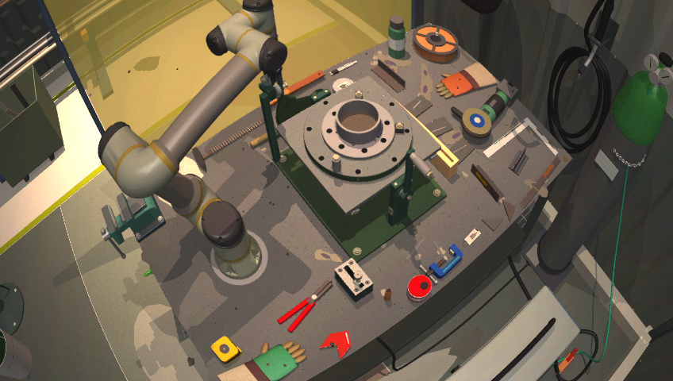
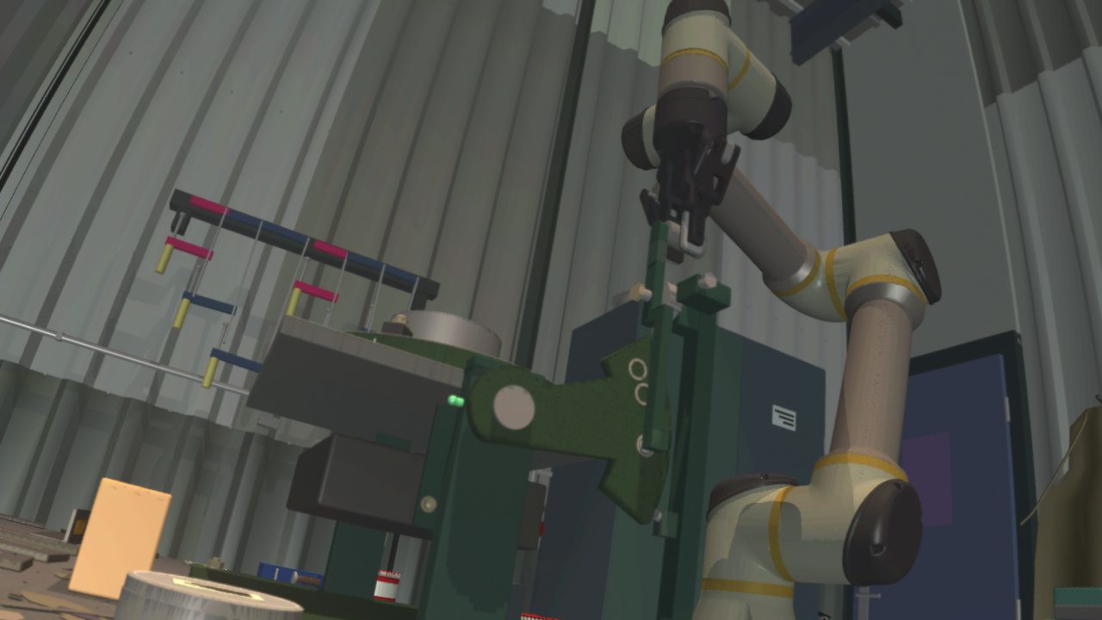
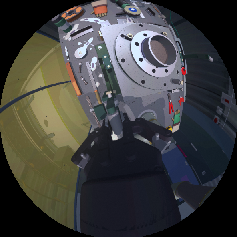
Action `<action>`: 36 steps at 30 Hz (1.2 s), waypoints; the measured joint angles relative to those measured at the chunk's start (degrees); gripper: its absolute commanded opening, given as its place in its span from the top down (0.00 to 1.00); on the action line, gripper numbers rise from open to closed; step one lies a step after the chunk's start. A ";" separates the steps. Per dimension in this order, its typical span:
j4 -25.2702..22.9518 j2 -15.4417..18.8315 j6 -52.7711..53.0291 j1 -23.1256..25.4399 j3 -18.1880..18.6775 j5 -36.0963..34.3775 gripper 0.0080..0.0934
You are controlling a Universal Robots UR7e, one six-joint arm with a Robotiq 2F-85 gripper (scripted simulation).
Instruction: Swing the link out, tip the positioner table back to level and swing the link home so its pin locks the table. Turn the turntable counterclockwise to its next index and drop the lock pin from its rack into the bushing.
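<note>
The green link [image 2: 657,339], an upright bar at the near-left corner of the positioner, is held at its top end by my closed gripper [image 2: 678,231] [image 1: 270,84] [image 3: 113,120]. The link stands against the green sector plate [image 2: 578,416], which carries three holes. The grey positioner table [image 1: 352,141] looks close to level, with the round turntable [image 1: 357,137] and a flanged ring on top. A short peg [image 1: 336,164] stands on the turntable's near rim. The lock pin [image 1: 417,162] sits in its rack on the green post at the table's right side.
A tan box [image 1: 446,163] stands right of the table, with an angle grinder [image 1: 481,118] and a wire spool [image 1: 435,43] beyond. A small switch box [image 1: 353,278], pliers [image 1: 304,307], a red disc [image 1: 419,287] and a blue clamp [image 1: 446,260] lie along the bench front.
</note>
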 measured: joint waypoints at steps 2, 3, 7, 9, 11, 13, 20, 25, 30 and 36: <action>0.00 0.00 0.00 0.00 0.00 0.00 1.00; 0.00 0.00 0.00 0.00 0.00 0.00 1.00; 0.00 0.00 0.00 0.00 0.00 0.00 1.00; 0.00 0.00 0.00 0.00 0.00 0.00 1.00; 0.00 0.00 0.00 0.00 0.00 0.00 1.00; 0.00 0.00 0.00 0.00 0.00 0.00 0.96; 0.00 0.00 0.00 0.00 0.00 0.00 0.79; 0.00 0.01 0.00 0.00 0.01 0.01 0.68; -0.01 0.00 0.00 0.00 0.00 0.01 0.56; -0.01 0.00 0.00 0.00 0.00 0.01 0.51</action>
